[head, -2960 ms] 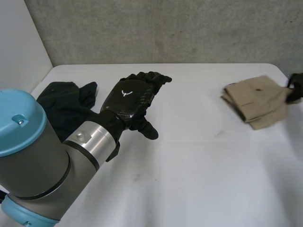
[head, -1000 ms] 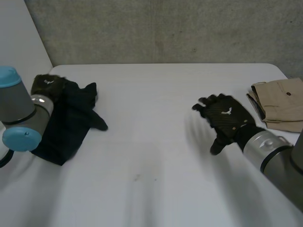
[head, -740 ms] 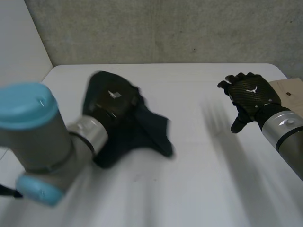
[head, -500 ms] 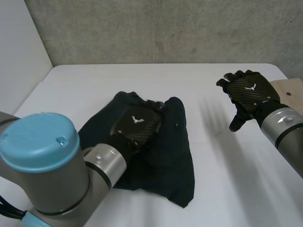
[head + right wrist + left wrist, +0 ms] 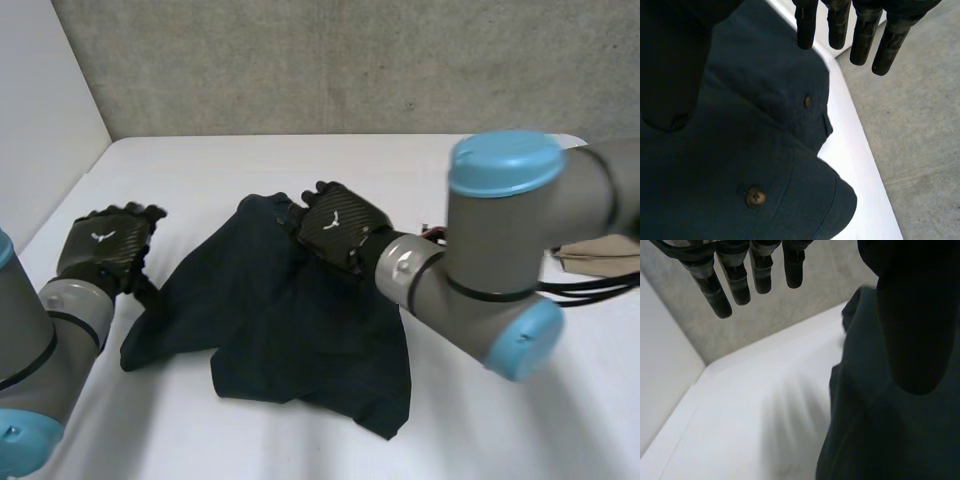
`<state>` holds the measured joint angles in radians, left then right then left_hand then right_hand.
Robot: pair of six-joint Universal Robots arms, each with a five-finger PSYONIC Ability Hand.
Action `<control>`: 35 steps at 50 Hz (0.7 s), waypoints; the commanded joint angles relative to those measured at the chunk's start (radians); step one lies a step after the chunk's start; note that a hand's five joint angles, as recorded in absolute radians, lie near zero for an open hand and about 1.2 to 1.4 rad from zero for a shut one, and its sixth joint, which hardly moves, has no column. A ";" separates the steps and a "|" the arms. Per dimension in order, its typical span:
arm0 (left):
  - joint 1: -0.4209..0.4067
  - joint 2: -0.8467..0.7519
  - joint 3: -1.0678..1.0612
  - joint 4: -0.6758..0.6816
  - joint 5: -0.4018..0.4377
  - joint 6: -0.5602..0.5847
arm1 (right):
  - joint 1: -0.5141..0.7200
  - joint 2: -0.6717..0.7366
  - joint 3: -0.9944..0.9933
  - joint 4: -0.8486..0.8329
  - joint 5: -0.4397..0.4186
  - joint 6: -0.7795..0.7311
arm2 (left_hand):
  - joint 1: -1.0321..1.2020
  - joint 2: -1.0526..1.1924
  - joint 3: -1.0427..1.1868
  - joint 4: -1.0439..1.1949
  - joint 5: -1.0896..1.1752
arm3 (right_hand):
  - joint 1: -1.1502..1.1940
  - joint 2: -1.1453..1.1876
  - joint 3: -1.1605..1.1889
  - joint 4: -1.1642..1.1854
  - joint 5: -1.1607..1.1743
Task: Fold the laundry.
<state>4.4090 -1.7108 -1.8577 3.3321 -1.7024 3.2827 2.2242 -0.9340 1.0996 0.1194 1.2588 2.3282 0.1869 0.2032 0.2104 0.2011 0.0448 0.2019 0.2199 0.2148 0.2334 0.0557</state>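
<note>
The dark blue garment [image 5: 300, 330] lies crumpled in the middle of the white table [image 5: 480, 420]. My right hand [image 5: 340, 225] hovers over its far edge, fingers [image 5: 837, 25] straight and spread, holding nothing, with a brass button [image 5: 755, 196] under the palm. My left hand [image 5: 100, 245] sits just beside the garment's left edge, fingers [image 5: 715, 295] straight, gripping nothing. A folded beige garment [image 5: 600, 262] lies behind my right arm.

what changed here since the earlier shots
The left hand dragged the dark blue garment from the table's left side to the middle, then let go and drew back left, open. The right hand crossed from the beige garment to the dark one's far edge, open. The beige garment stays folded at the right.
</note>
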 commanded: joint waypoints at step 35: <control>-0.080 -0.260 0.370 -0.060 0.075 0.003 | -0.101 -0.190 0.261 0.698 0.049 -0.182 | 1.172 1.155 1.148 1.157 1.139 | 1.194 1.176 1.181 1.163 1.166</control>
<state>4.3813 -1.9949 -1.5189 3.2718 -1.6275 3.2812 2.1560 -1.0496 1.2380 0.6352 1.4157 2.1411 1.1420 1.1912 1.1836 1.1938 0.9635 0.9905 1.1750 1.1766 1.1861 0.9944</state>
